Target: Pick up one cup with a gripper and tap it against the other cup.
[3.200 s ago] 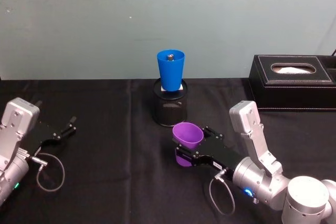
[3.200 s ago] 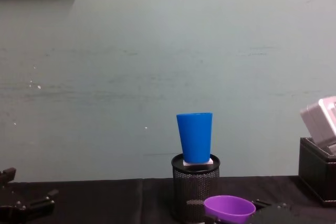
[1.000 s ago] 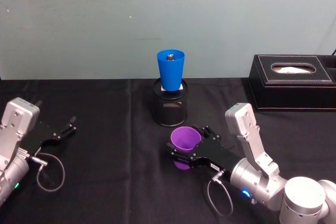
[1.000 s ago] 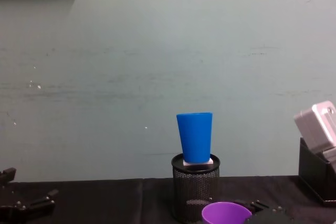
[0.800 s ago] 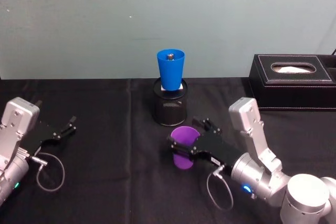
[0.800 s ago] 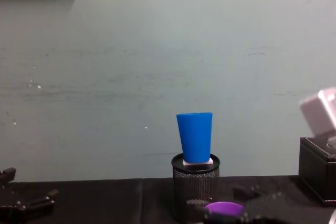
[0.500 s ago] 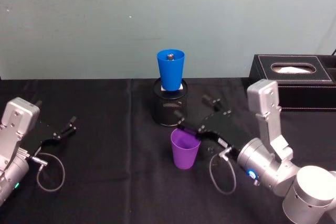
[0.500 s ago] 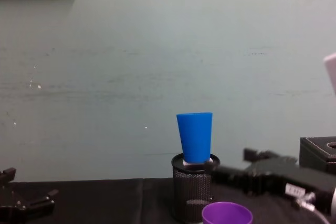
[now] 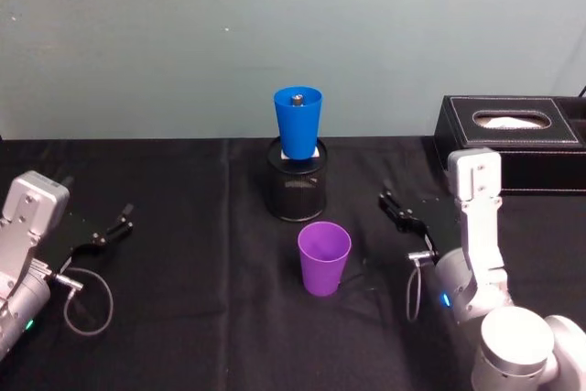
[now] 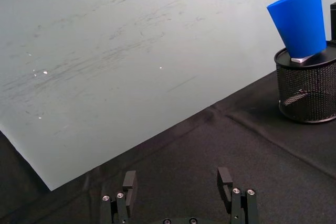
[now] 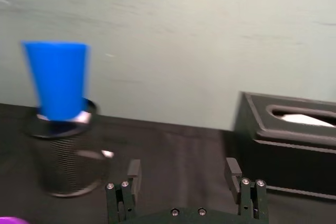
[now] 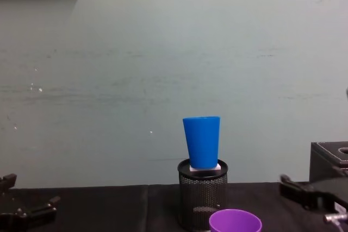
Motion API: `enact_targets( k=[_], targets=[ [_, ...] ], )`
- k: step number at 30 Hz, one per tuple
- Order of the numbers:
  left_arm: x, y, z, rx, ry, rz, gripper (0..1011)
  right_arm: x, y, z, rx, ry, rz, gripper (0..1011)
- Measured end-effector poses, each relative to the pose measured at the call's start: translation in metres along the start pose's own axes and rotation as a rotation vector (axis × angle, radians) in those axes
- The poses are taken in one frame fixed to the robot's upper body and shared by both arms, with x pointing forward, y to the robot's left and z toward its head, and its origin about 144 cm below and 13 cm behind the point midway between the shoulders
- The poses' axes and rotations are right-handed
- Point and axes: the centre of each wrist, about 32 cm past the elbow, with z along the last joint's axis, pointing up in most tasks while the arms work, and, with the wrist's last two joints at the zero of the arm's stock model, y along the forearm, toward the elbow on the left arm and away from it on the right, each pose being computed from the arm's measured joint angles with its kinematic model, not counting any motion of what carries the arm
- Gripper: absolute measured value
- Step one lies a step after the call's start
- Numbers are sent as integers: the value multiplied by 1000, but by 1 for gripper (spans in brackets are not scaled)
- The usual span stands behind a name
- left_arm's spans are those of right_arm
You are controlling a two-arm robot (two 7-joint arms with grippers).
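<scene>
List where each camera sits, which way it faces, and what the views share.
Head: high, looking down at the purple cup, both arms showing.
Chest: low, facing the wall across the table; right tool at its edge.
Left wrist: behind the open left tool, facing the wall.
Right wrist: behind the open right tool, toward the tissue box.
All share the blue cup.

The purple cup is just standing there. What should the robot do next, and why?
Probably draw the right hand back to rest, as the purple cup has already been held and set down again. The cup stands upright on the black cloth, free of both open hands, and the blue cup stands atop the mesh holder.
</scene>
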Motion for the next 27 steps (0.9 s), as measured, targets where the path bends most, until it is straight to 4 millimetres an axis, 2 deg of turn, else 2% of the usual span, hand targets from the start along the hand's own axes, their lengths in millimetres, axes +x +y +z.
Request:
enact_targets(
  k=[8,27],
  targets=[
    [0,0,0,0,0,0,1000,-6,4,-12,-4,-34,-82,1002],
    [0,0,0,0,0,0,1000,-6,4,-11,-2,-34,-78,1002]
  ],
)
